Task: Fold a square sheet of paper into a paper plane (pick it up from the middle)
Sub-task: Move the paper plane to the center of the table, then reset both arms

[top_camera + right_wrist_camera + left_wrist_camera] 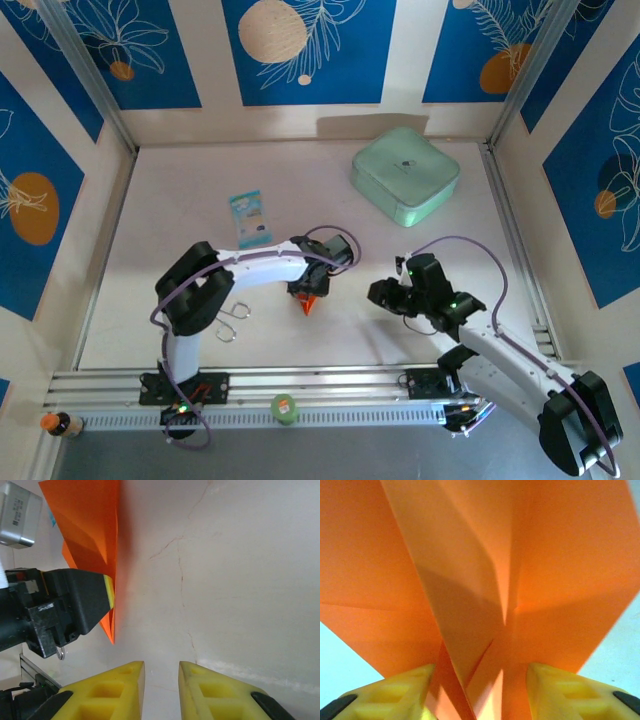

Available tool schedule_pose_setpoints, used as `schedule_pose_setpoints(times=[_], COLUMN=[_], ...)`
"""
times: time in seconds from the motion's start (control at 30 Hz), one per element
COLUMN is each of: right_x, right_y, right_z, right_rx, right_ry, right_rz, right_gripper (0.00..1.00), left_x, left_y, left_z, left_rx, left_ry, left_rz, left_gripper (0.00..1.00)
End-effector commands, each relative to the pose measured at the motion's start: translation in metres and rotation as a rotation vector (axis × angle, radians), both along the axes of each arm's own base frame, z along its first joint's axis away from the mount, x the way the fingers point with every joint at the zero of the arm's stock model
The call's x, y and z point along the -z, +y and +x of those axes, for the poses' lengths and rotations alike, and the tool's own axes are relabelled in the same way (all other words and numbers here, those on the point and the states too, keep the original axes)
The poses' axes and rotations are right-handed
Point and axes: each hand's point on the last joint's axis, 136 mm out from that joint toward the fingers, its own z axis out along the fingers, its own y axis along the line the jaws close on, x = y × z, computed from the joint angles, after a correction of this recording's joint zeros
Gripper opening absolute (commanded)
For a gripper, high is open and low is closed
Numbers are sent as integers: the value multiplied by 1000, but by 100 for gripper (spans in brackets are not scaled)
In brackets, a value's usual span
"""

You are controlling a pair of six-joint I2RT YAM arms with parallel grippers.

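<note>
The orange paper, folded into a pointed paper plane, lies at the table's middle front, its tip pointing to the front. Close up, the paper plane shows a centre crease and spread flaps. My left gripper stands open around its lower folds, one yellow finger on each side, with loose layers between them. In the top view the left gripper sits right above the paper. My right gripper is off to the right, apart from it. The right gripper is open a little over bare table, with the paper plane at upper left.
A mint-green box stands at the back right. A small blue-and-white packet lies at the back left of centre. Metal scissors lie near the left arm. A green-capped item sits on the front rail.
</note>
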Motion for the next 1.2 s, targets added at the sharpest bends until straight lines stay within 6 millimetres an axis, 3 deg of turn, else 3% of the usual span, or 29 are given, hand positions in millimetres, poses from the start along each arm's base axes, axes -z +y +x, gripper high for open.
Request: schedule_pose_setpoints(times=[0.0,0.2,0.3,0.4,0.5,0.6,0.73,0.9,0.97,1.1,1.17], right_x=[-2,-17,-33,-53,-67,-61,-39,-19,-18,-35,-39], right_y=[-4,-24,-45,-69,-93,-120,-141,-148,-145,-135,-135], right_z=[-3,10,25,47,76,111,147,179,183,186,184], right_rx=[-10,43,117,188,227,239,207,209,189,131,129], right_ry=[5,-34,-107,-221,-334,-408,-402,-494,-595,-772,-816], right_rz=[-13,-74,-140,-251,-412,-617,-761,-687,-665,-610,-578], right_gripper=[25,29,40,51,59,61,64,65,65,65,65], left_x=[-28,-58,-85,-119,-146,-163,-149,-122,-114,-99,-92], left_y=[-2,3,13,37,70,114,171,235,245,268,268], left_z=[2,0,3,16,31,47,74,102,109,117,122], left_rx=[-8,-15,-12,7,49,37,-32,-131,-84,-112,-74], left_ry=[-48,-96,-184,-352,-531,-675,-679,-694,-713,-755,-784], left_rz=[-20,-80,-105,-82,10,141,128,163,201,195,167], left_gripper=[49,49,49,50,66,97,100,100,100,100,100])
